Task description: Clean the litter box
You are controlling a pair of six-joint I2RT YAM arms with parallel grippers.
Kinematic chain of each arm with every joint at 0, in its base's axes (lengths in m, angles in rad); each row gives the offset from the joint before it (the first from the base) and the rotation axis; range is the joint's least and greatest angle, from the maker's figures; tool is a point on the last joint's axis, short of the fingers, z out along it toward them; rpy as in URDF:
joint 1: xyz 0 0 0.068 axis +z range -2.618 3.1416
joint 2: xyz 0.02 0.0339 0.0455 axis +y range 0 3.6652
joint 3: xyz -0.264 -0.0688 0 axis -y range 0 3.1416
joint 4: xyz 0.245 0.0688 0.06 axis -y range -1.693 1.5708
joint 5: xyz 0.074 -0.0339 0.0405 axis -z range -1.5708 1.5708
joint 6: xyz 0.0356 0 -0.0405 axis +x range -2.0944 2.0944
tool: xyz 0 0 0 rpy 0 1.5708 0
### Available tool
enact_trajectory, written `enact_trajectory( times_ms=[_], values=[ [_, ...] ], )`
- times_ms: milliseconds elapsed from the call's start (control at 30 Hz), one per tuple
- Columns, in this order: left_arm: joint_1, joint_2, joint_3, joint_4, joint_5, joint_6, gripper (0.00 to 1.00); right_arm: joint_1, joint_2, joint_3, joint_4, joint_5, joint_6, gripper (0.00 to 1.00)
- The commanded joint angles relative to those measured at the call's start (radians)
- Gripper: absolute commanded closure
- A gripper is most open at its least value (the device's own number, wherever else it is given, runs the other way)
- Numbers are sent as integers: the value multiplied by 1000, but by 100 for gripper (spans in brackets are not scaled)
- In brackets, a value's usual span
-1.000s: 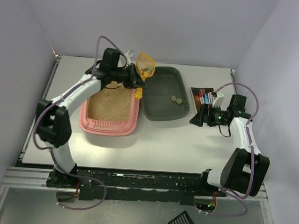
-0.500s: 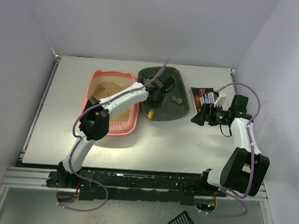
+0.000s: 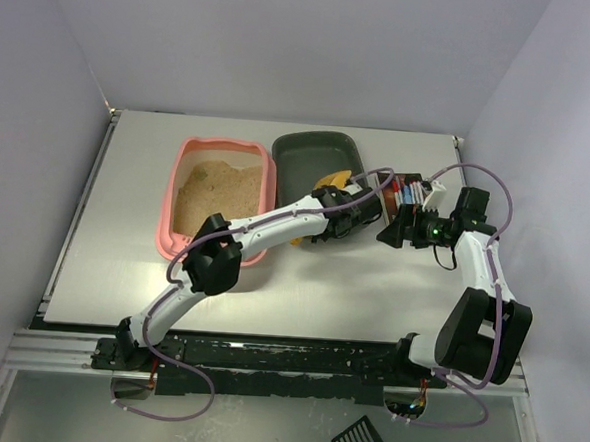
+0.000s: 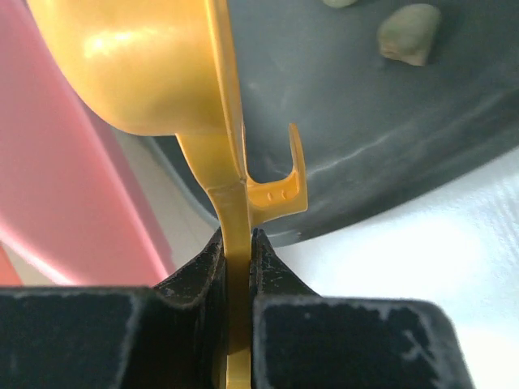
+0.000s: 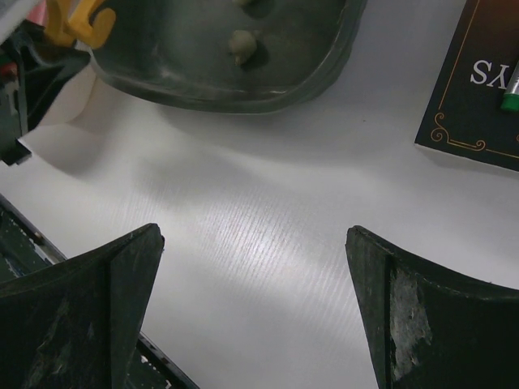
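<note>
Litter box [image 3: 168, 208]: pink, sand-filled, left-centre of tabletop [image 3: 371, 296]; its right long edge runs just beside dark grey tray [image 3: 315, 135], with a thin strip of tabletop showing between them at the near end.
Left pincer [image 4: 235, 243]: clenched on handle of yellow scoop [image 4: 154, 65]; scoop held over grey tray, handle crossing its near rim.
Right pincer [image 5: 253, 243]: released, jaws wide, above bare tabletop between grey tray and dark printed box [image 5: 478, 89].
Open room: broad bare strip in front of both trays; bare band left of litter box.
Count: trays, two; scoops, one; clumps [image 4: 409, 32] in grey tray, two, one cut by frame edge.
</note>
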Motion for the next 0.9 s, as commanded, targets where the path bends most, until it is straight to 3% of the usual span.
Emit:
enact_trajectory(
  times_ms=[0,133,233,300,400,467,533,633,767,867],
  values=[
    [16,-9,26,-35,-115,37,93,-8,13,11,20,-13,-8,3],
    [23,-51,22,-34,-70,9,93,-8,15,9,23,-8,-7,3],
    [82,-197,-36,21,120,-57,93,-8,19,8,23,-6,-7,4],
    [192,-375,-185,151,348,-133,93,-7,21,10,23,-6,-7,4],
    [368,-694,-542,470,689,-291,93,-4,30,13,20,-9,-9,4],
    [451,-842,-702,618,830,-373,93,2,36,16,18,-11,-8,4],
    [502,-932,-787,665,884,-433,93,6,43,16,19,-13,-5,4],
    [522,-972,-805,532,798,-480,93,12,53,18,16,-22,-4,4],
    [517,-886,-697,179,506,-527,93,18,60,18,15,-31,-3,4],
    [488,-818,-682,47,322,-539,93,27,66,19,16,-33,0,4]
  ],
)
